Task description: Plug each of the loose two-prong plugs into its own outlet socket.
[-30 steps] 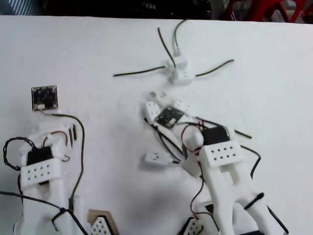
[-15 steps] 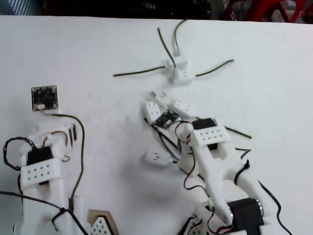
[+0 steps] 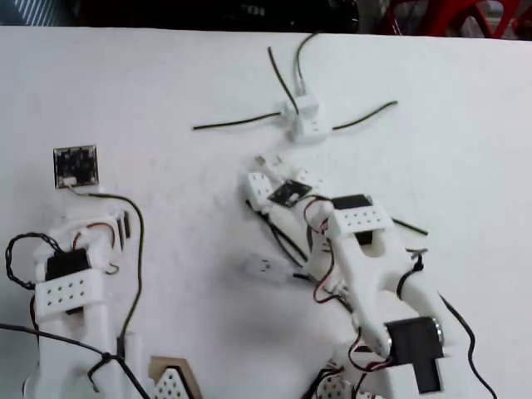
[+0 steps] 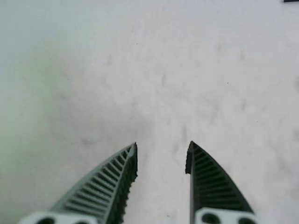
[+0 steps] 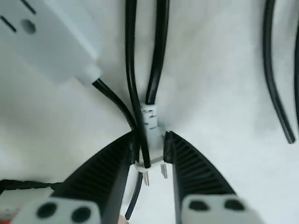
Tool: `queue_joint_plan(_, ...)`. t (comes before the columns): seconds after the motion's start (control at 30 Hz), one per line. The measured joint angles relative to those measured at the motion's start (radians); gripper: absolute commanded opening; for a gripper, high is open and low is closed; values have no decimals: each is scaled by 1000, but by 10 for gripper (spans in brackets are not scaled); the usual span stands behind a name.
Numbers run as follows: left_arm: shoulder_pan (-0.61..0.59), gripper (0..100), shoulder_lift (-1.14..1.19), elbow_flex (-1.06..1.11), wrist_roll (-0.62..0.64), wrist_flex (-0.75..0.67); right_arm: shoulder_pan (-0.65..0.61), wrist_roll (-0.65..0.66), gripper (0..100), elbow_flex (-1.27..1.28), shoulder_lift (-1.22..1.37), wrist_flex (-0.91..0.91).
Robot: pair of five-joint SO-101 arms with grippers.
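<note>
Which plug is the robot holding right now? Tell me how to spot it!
On the white table, find the right arm stretched into the tangle of black cords. Pinched in its hand is a little white plug. Unlike the flat white outlet close by, it has two metal prongs poking out its end.

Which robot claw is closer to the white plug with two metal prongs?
Right. The right gripper closes around the plug, one finger on each side; the left gripper is far off, over the table.

White plug [image 5: 154, 130], black cords [image 5: 159, 46], white outlet socket [image 5: 56, 42], white table [image 5: 224, 70]
</note>
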Motion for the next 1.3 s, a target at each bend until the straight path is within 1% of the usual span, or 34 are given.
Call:
queue_joint_plan(0.53,0,180,0,0,0,0,-6,2,120,8,2,12)
queue_joint_plan(0.73,0,180,0,0,0,0,-6,2,121,15,-118,72)
queue_joint_plan(0.9,0,180,0,0,0,0,-6,2,176,15,-222,160)
queue_joint_plan(1.03,0,180,0,0,0,0,-6,2,176,54,-241,178)
queue_joint_plan(1.1,0,180,0,0,0,0,-5,2,176,89,-244,172)
queue_joint_plan(1.3,0,180,0,0,0,0,-18,-3,176,167,-250,61)
